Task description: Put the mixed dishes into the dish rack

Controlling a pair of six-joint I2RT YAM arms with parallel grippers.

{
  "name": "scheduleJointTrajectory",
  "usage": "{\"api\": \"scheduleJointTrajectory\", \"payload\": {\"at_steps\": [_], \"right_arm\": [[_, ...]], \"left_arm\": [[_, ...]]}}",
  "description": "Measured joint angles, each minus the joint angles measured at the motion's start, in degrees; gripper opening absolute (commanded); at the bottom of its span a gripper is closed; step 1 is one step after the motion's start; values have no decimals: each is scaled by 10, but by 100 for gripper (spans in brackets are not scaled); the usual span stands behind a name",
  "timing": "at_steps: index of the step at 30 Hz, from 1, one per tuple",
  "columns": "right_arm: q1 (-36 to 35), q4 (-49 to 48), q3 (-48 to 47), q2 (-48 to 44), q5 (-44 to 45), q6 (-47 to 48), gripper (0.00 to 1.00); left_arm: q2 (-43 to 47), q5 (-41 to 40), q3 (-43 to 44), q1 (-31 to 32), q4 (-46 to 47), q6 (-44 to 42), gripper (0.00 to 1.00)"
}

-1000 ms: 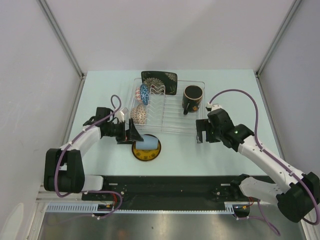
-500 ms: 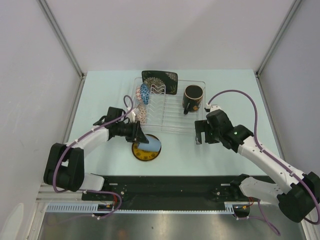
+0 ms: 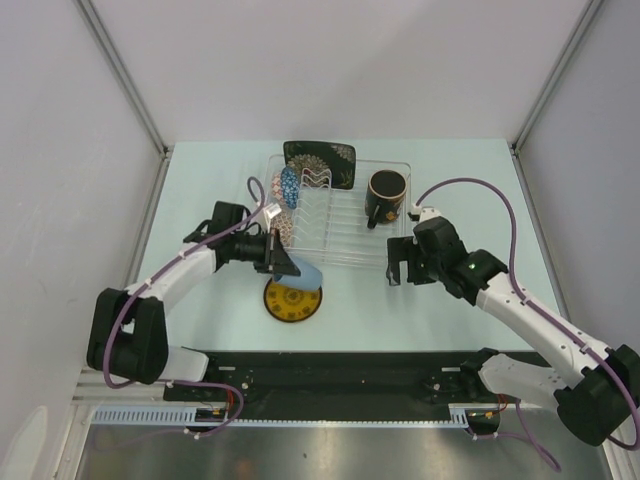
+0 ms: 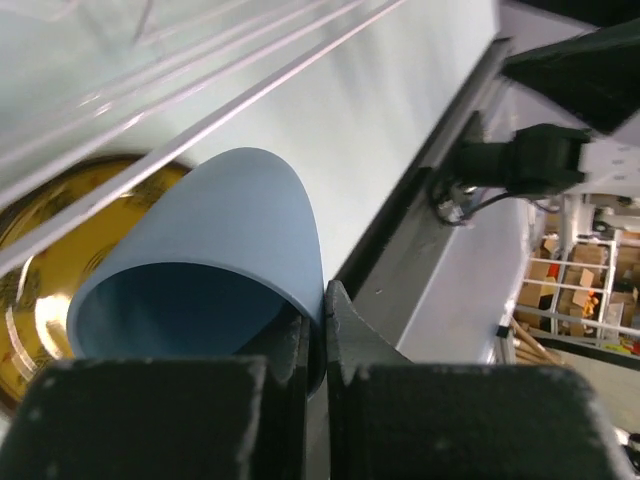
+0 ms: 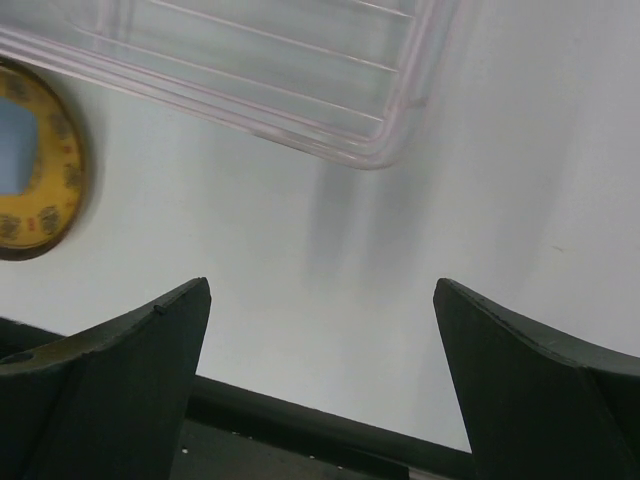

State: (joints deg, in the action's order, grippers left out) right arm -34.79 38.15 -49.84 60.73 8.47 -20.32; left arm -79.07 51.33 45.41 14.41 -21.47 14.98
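Observation:
My left gripper (image 3: pixel 292 266) is shut on the wall of the pale blue cup (image 3: pixel 309 273), one finger inside the rim and one outside (image 4: pixel 323 303). The cup (image 4: pixel 215 235) lies on its side over the small yellow plate (image 3: pixel 291 301), just in front of the dish rack (image 3: pixel 399 166). In the rack stand the blue patterned bowl (image 3: pixel 289 186), the beige patterned bowl (image 3: pixel 281 229) and the dark mug (image 3: pixel 385 197). The black floral square plate (image 3: pixel 320 159) leans at the rack's far edge. My right gripper (image 3: pixel 401 263) hangs open over bare table by the rack's near right corner (image 5: pixel 385 152).
The rack's clear front rim (image 4: pixel 200 122) runs close behind the cup. The black base rail (image 3: pixel 340 365) lies along the table's near edge. White walls and metal posts enclose the table on three sides.
My left gripper has closed on the cup and shifted right and toward the rack, with the cup raised off the plate's middle. The right arm has barely moved.

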Motion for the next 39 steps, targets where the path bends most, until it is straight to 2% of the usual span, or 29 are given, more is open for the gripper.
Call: {"api": "scheduleJointTrajectory", "payload": {"at_steps": [4, 7, 9, 12, 17, 21, 27, 39], "right_arm": [[5, -42, 0, -20, -58, -4, 100], [28, -94, -1, -54, -122, -14, 100], [58, -136, -2, -74, -172, -30, 100], [109, -216, -4, -92, -241, -82, 100], [137, -406, -6, -71, -339, -204, 100], [134, -553, -10, -10, -394, -296, 100], [125, -671, -10, 40, -428, -377, 100], [106, -739, -10, 63, -428, -412, 100]], "left_arm": [[9, 54, 75, 0, -15, 17, 0], [29, 113, 112, 0, 33, 67, 0], [49, 145, 113, 0, 108, 137, 0], [57, 179, 114, 0, 280, 280, 0], [-3, 187, 143, 5, 578, 529, 0], [-45, 180, 185, 25, 677, 624, 0], [-71, 172, 215, 62, 746, 683, 0], [-103, 157, 216, 86, 790, 711, 0]]}}
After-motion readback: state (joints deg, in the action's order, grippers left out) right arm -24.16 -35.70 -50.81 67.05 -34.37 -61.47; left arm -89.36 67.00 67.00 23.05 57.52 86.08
